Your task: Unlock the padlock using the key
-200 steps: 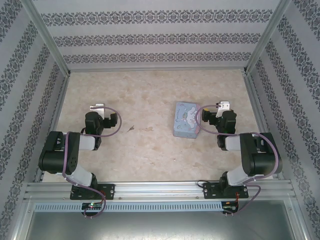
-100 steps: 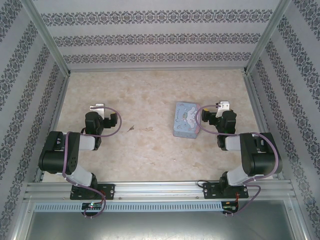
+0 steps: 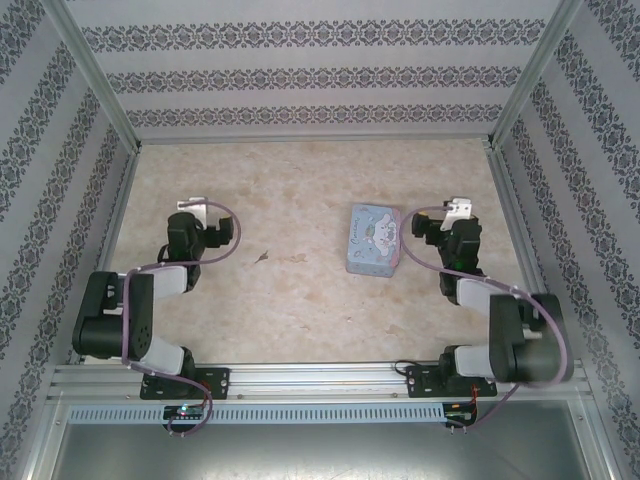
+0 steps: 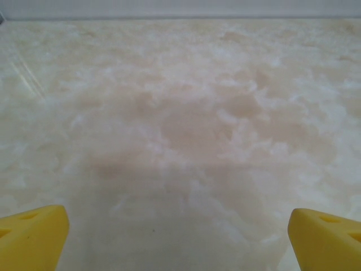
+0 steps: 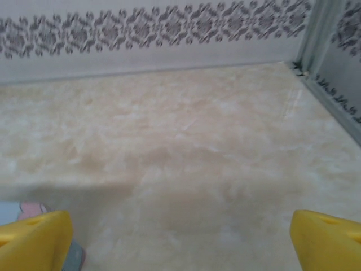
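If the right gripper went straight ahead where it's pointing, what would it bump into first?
Probably the bare table, as the right gripper seems tilted slightly down; beyond that stands the patterned back wall. The tin lies off to its left.

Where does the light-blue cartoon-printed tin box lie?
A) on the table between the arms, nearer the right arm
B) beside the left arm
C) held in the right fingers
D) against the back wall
A: the light-blue cartoon-printed tin box lies flat on the marbled table, close to the right arm.
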`<state>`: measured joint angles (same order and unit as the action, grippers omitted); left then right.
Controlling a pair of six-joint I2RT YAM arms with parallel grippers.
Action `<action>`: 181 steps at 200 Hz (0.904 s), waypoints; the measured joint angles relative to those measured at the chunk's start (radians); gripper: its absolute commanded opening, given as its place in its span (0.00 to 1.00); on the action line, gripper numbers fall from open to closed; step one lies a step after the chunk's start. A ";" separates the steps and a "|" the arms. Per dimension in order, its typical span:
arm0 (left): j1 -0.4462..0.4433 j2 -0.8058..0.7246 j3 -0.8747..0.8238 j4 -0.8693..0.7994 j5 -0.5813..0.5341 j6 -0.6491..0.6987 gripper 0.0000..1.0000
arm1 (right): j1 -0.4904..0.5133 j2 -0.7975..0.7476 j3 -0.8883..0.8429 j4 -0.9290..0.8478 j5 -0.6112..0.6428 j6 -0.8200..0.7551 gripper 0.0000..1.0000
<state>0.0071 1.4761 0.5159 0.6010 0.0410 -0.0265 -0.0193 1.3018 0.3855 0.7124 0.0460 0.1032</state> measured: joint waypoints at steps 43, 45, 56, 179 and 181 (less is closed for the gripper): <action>0.000 -0.062 0.190 -0.285 -0.003 -0.075 1.00 | -0.046 -0.204 0.120 -0.311 -0.010 0.185 0.98; 0.000 -0.065 0.199 -0.301 -0.002 -0.084 1.00 | -0.047 -0.212 0.124 -0.326 -0.016 0.192 0.98; 0.000 -0.080 0.244 -0.380 0.005 -0.125 1.00 | -0.051 -0.243 0.138 -0.402 -0.053 0.233 0.97; -0.205 -0.092 0.548 -0.785 0.176 -0.449 1.00 | 0.341 -0.155 0.116 -0.806 -0.148 0.765 0.83; -0.209 -0.089 0.551 -0.788 0.175 -0.451 1.00 | 0.355 -0.143 0.119 -0.806 -0.148 0.768 0.83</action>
<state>-0.2020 1.3872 1.0668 -0.1867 0.2165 -0.4778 0.3359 1.1584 0.5049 -0.0940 -0.1017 0.8711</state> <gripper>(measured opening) 0.996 0.837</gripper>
